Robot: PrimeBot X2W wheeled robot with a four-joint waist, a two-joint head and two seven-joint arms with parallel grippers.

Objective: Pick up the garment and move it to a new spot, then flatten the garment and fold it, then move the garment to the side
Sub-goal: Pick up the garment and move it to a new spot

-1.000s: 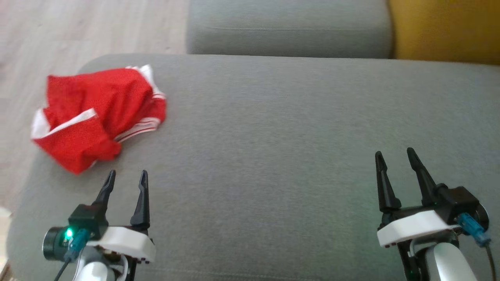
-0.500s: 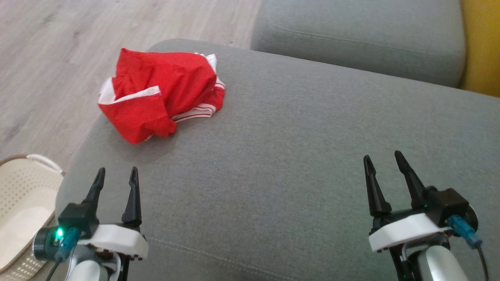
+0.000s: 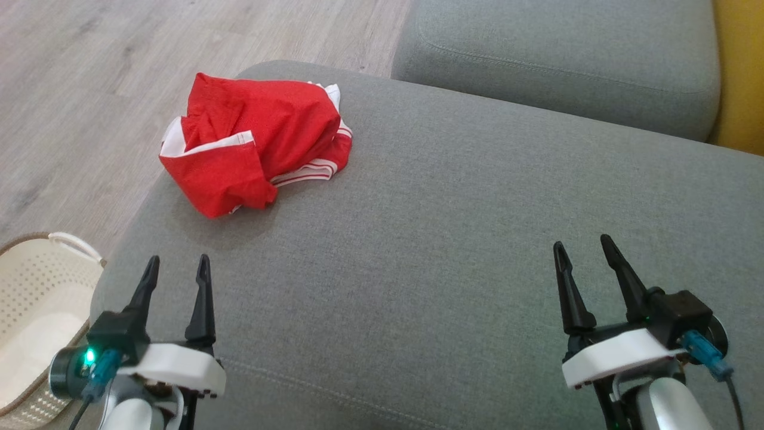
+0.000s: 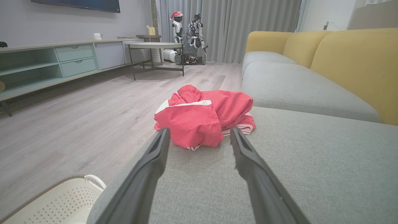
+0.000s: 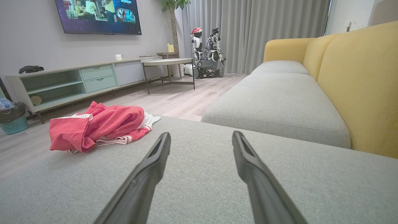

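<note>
One crumpled red garment [image 3: 256,149] ahead of left gripper [image 3: 179,259], apart.

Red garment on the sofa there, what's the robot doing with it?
A two-armed robot is set to pick up and fold the red garment, which lies crumpled near the corner of the grey sofa cushion. Nothing is held yet. The left gripper and right gripper both hover open over the cushion. The left one points towards the garment but stops short of it. A pale basket sits on the floor beside the sofa.
</note>
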